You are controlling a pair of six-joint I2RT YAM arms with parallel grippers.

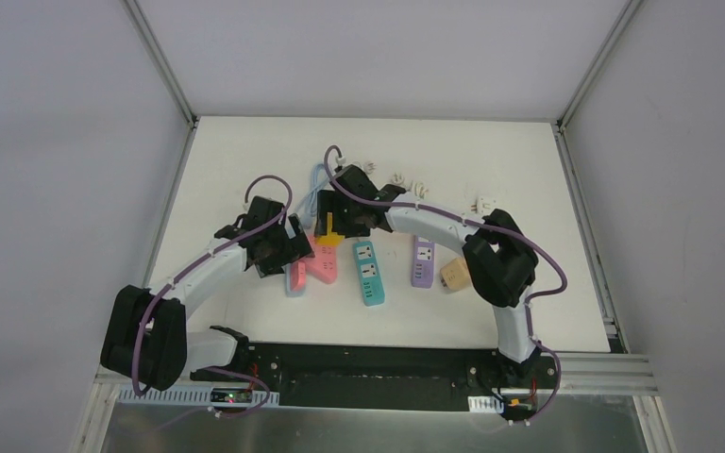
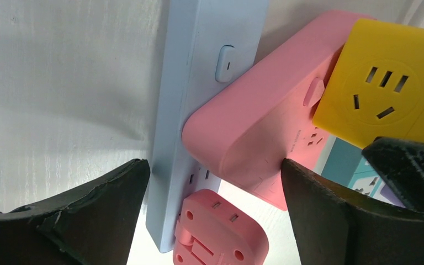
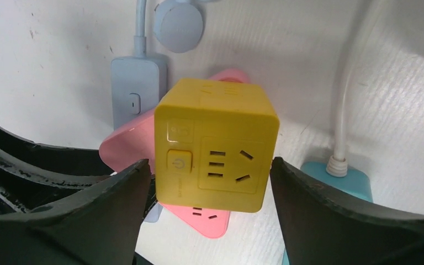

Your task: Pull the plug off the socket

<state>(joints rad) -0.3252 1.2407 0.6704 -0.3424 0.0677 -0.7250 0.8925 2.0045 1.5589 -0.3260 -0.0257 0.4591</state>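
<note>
The plug is a yellow cube (image 3: 215, 149) standing upright on the pink socket strip (image 3: 199, 221), near the middle of the table (image 1: 245, 151). My right gripper (image 3: 210, 163) is open, one finger on each side of the yellow cube (image 1: 328, 229) with narrow gaps. My left gripper (image 2: 214, 163) is open too. It is over the pink strip (image 2: 265, 127) and the light blue strip (image 2: 199, 66) under it, one fingertip by the blue strip's outer side, the other over the pink strip's face.
A small pink adapter (image 2: 221, 229) sits on the blue strip's near end. Right of the pink strip lie a teal strip (image 1: 368, 272), a purple strip (image 1: 423, 261) and a tan cube (image 1: 455, 275). White plugs (image 1: 401, 177) and cords lie behind the right arm.
</note>
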